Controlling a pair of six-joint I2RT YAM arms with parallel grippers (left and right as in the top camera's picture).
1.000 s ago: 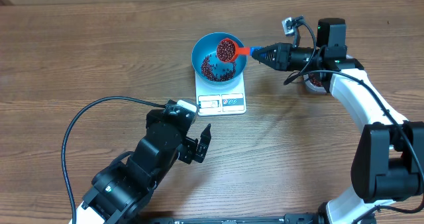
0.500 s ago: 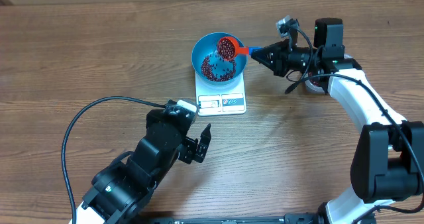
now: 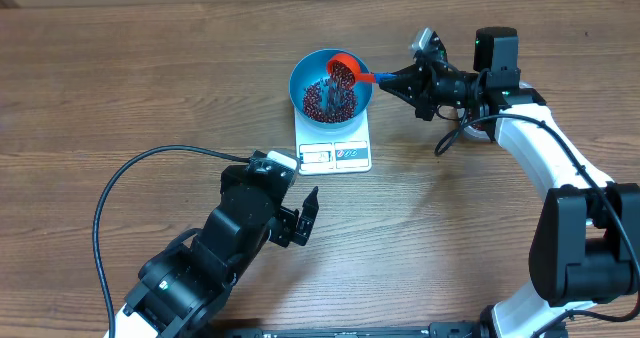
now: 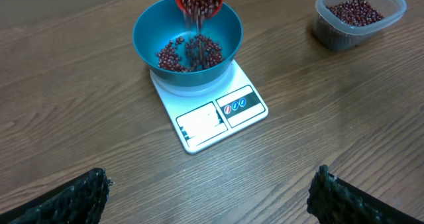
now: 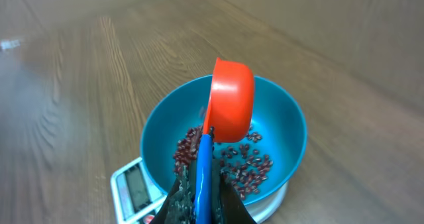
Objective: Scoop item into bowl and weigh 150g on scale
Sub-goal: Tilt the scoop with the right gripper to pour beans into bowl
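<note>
Since a second ago our right wrist has rolled the scoop (image 5: 232, 108) over, so beans (image 4: 192, 52) now stream into the bowl (image 4: 149, 35). Nearest us, our left gripper (image 4: 211, 177) hangs wide open and idle. Beyond it the bowl sits on the scale (image 4: 212, 114), beans pooled inside. Farther on, our right gripper (image 3: 395, 78) is clamped on the scoop. Dumping everything at once could overshoot the target weight, and we cannot read the display.

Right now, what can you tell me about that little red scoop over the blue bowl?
The scoop is a small round orange-red cup on a slim blue handle, plastic by its look. It is tipped steeply above the blue bowl, spilling dark red-brown beans into it. The right gripper is shut on the handle.
</note>
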